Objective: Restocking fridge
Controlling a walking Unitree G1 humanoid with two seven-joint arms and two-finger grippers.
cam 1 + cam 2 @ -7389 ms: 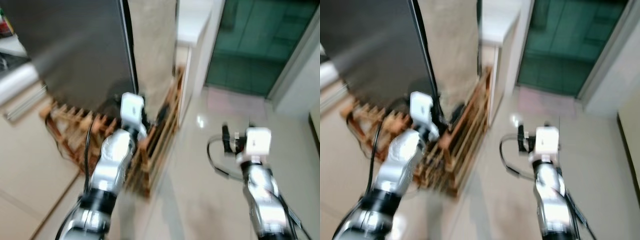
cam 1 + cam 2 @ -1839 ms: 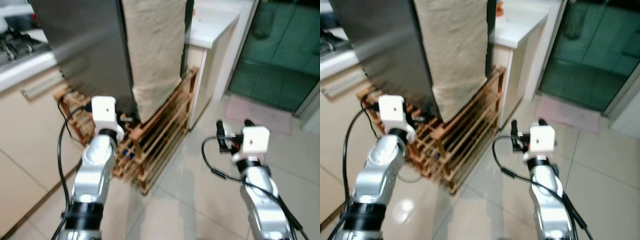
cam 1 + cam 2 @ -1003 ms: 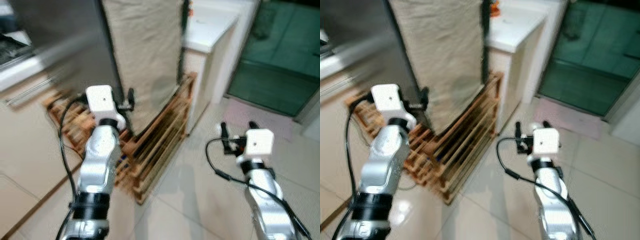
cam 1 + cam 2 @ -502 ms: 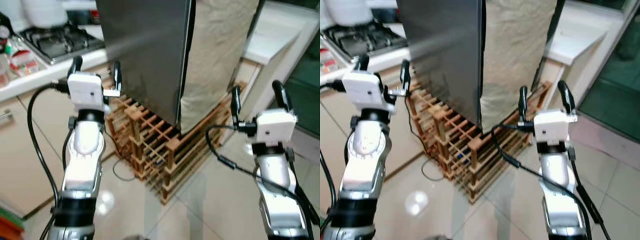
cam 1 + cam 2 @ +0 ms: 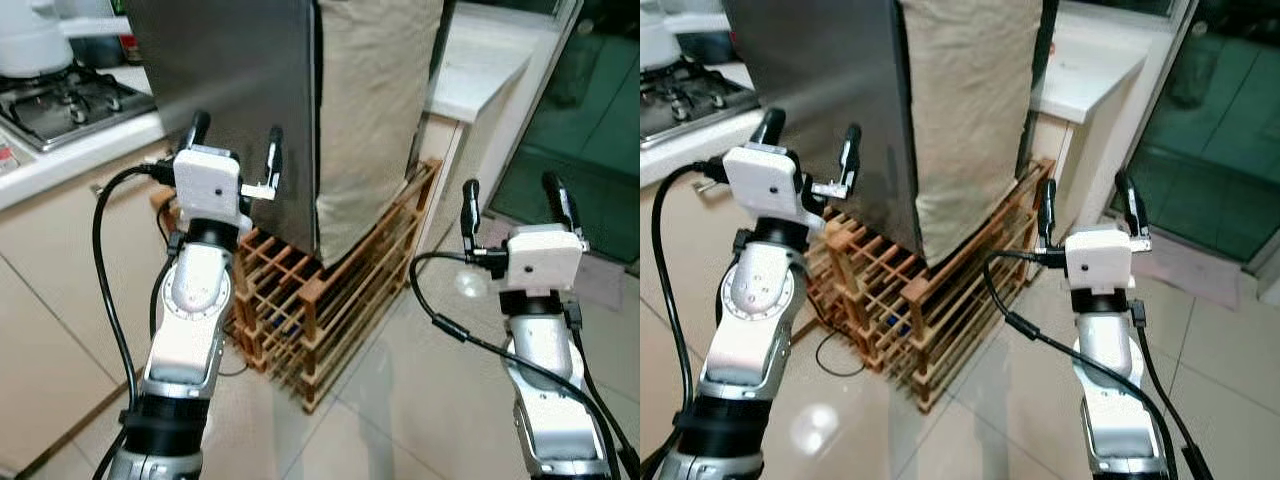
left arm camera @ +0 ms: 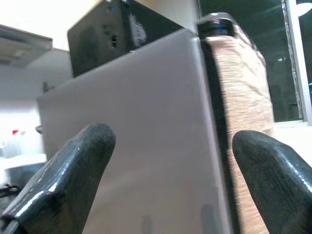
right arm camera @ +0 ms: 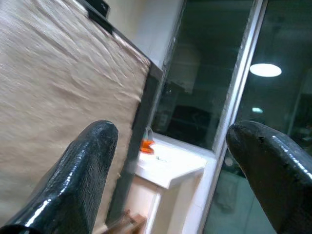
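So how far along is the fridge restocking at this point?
Barely started. The tall grey steel fridge on its wooden slatted rack is shut. The left gripper and right gripper are raised before it, open and empty. Opening and loading are left.

The fridge [image 5: 240, 90] stands on a wooden rack [image 5: 330, 290], stove [image 5: 60, 100] to its left, tabletop [image 5: 480, 70] right.

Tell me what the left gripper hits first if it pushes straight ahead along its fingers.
Most likely the grey fridge door: the left gripper, fingers open, points at that panel in its wrist view, with nothing between. How far off it is cannot be judged exactly.
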